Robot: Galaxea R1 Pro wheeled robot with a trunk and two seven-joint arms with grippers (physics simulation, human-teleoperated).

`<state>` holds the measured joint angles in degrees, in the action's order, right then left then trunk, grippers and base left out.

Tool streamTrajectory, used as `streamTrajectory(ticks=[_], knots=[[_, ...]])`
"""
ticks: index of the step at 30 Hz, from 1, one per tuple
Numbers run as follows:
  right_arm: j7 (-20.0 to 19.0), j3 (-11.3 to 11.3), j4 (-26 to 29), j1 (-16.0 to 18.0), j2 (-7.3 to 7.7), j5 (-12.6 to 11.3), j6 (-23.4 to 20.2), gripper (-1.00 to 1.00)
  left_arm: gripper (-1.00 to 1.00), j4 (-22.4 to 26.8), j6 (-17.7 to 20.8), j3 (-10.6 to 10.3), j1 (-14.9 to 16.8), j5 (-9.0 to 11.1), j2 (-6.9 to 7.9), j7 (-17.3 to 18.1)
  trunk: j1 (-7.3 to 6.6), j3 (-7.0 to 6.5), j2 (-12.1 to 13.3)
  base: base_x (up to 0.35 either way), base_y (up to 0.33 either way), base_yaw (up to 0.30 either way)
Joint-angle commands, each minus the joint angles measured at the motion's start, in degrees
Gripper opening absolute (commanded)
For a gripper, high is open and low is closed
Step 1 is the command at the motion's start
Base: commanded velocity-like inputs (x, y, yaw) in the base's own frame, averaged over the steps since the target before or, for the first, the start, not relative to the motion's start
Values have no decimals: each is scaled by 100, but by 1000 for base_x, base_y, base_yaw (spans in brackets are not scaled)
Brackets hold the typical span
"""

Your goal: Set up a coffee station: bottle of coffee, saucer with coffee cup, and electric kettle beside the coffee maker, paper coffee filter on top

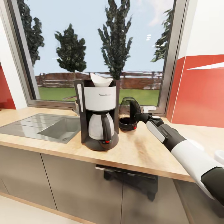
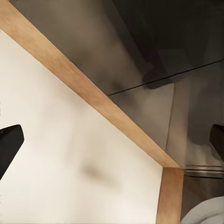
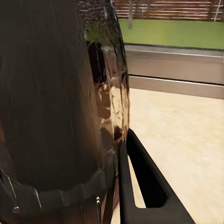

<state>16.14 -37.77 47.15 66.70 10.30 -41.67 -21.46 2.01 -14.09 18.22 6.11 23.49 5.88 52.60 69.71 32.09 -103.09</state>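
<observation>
Kettle on the counter, your right pincer at its handle.

Coffee maker (image 1: 99, 116) stands on the counter (image 1: 146, 149) just right of the sink (image 1: 46, 126), a white paper filter (image 1: 101, 80) sitting in its top. The kettle (image 1: 128, 114) stands just beside it, on its right, below the window (image 1: 102, 46). Your right pincer (image 1: 140, 116) is at the kettle's handle; the wrist view shows one dark finger (image 3: 147, 179) alongside the glass body, but grip can't be told. Left pincer (image 2: 112, 144): spread wide, holding nothing, fingers over pale floor and cabinet fronts.
</observation>
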Motion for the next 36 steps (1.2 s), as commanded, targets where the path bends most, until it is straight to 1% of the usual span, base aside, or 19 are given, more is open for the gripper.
streamTrajectory(ticks=[1,8,36], knots=[[56,-28,14,10,7,-34,-7,-100,100,-7,-33,44,5,-47,1,14,0,6,-4,9,84,0],[56,-28,14,10,7,-34,-7,-100,100,-7,-33,40,5,-47,1,14,0,6,-4,8,55,0],[56,-28,18,10,7,-34,-7,-100,100,-7,-33,48,5,-47,1,14,0,6,-4,22,1,0]])
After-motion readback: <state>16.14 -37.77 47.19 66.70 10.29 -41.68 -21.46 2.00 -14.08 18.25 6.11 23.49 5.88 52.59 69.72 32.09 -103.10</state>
